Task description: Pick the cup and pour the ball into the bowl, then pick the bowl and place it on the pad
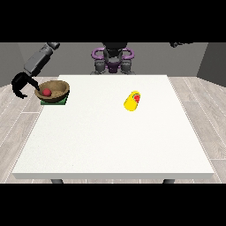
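Fingers point(18, 90) of the hand at the view's left are shown curled on nothing beside the bowl point(54, 90), set on the pad point(54, 101) with a ball point(46, 92) inside; the cup point(132, 101) lies tipped mid-table, so the task is judged essentially complete.

A bare test room, by the look of it: plain grey walls point(17, 57), pale wood-plank floor point(198, 101), and one large white table point(114, 137) in the middle with the humanoid robot point(113, 57) standing behind it, no furnishings around.
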Available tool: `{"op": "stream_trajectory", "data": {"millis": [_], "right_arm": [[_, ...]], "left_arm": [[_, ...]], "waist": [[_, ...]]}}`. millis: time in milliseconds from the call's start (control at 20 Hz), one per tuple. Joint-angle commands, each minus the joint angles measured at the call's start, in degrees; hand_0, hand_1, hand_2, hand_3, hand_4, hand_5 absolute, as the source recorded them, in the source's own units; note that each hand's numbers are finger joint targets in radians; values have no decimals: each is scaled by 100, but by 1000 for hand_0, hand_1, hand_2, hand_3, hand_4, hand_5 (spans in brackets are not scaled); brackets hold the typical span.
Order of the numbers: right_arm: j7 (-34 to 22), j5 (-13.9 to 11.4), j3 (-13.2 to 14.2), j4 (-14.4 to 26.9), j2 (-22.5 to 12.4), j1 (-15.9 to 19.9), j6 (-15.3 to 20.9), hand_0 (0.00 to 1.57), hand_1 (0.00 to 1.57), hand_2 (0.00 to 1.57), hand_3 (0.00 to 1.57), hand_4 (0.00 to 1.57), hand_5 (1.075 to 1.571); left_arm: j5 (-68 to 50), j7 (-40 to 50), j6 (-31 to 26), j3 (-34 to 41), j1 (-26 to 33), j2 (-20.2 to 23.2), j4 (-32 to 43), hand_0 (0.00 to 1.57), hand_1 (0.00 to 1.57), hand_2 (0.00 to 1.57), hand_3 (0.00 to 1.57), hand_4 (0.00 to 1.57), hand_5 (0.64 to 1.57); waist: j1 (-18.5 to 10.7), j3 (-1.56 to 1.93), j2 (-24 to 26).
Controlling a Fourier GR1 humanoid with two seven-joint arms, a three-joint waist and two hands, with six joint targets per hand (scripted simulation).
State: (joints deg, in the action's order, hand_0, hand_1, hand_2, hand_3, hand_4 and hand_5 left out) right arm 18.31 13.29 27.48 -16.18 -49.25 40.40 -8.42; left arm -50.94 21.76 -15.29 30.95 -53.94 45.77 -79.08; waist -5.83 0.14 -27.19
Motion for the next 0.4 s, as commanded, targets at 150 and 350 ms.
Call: {"op": "stream_trajectory", "data": {"millis": [150,350], "right_arm": [[-582,167,125,84,-490,234,-501,371,371,245,0,0,1416],[-1019,112,-121,-354,-352,610,-777,379,379,120,409,315,1374]], "left_arm": [[-322,95,-157,70,483,-142,-168,0,0,0,0,0,1566],[162,-135,-63,-274,530,-359,427,0,0,0,0,0,1566]], "waist": [[-29,-10,293],[265,-25,1022]]}}
